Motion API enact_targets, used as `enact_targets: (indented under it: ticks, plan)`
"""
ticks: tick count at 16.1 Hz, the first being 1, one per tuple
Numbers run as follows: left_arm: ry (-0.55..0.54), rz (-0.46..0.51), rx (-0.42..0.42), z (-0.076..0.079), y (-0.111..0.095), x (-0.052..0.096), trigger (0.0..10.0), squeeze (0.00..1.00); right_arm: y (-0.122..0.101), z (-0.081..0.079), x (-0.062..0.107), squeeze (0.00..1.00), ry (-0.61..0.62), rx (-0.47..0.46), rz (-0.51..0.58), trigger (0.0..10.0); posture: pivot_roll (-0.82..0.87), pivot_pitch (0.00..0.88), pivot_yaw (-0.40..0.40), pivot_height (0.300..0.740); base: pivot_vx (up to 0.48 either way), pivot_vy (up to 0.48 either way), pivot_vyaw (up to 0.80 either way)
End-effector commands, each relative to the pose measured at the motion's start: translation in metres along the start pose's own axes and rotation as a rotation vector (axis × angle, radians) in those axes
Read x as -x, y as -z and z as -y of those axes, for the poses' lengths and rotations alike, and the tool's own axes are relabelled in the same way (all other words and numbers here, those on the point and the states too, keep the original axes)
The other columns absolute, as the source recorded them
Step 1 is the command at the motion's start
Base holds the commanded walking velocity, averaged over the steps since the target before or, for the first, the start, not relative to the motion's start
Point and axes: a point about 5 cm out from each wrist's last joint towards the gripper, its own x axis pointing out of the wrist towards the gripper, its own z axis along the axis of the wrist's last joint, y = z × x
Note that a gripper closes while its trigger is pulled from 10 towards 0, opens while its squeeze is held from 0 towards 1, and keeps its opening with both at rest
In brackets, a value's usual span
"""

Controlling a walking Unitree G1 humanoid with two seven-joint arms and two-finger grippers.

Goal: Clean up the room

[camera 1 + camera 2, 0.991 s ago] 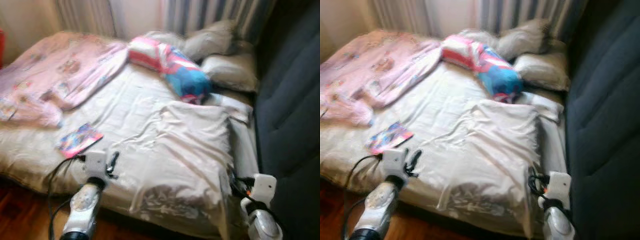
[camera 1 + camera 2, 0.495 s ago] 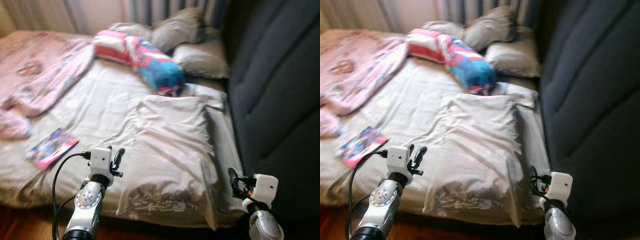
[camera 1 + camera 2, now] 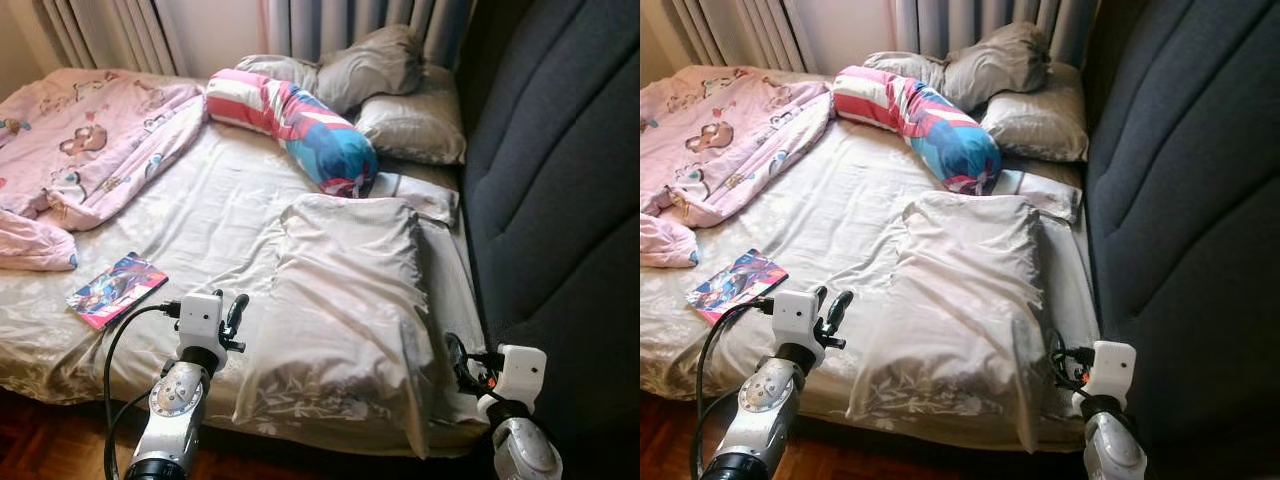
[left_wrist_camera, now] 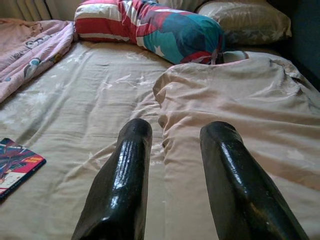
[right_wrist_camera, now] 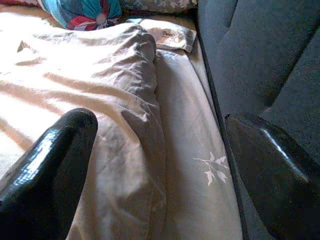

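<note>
Nearby, book (image 3: pixel 115 289), pink blanket (image 3: pixel 85 130), bolster (image 3: pixel 295 125).

We see the pink blanket (image 3: pixel 90 140) cut off by the left edge, so its full spread can't be told. The bolster (image 3: pixel 295 125) covers part of the grey pillows (image 3: pixel 375 65) behind it. The book (image 3: pixel 116 290) cover print is too small to read. The small cushion (image 5: pixel 167 34) by the headboard (image 3: pixel 560 180) has lettering we can't make out. Bed (image 3: pixel 200 230) front edge and floor (image 3: pixel 40 445) run out of frame at bottom. Right gripper (image 3: pixel 456 352) sits partly behind its wrist housing in the head views.
</note>
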Motion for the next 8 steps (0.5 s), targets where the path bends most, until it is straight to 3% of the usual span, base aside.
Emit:
enact_targets:
  ticks: [1, 6, 8]
  plan:
    - [0.007, -0.016, -0.003, 0.0003, 0.0018, 0.0000, 10.0, 0.00, 0.0044, 0.0014, 0.0027, 0.00, 0.007, -0.009, -0.021, 10.0, 0.02, 0.046, -0.008, 0.740, 0.000, 0.000, 0.00]
    - [-0.012, -0.029, 0.017, -0.0016, 0.0029, -0.0002, 10.0, 0.00, 0.0004, 0.0017, 0.0007, 0.00, 0.024, -0.022, 0.001, 10.0, 0.03, 0.059, -0.007, 0.740, 0.000, 0.000, 0.00]
    - [-0.022, -0.027, 0.016, -0.0031, 0.0027, 0.0000, 10.0, 0.00, 0.0004, 0.0015, 0.0008, 0.00, 0.025, -0.022, 0.001, 10.0, 0.03, 0.064, -0.006, 0.740, 0.000, 0.480, 0.00]
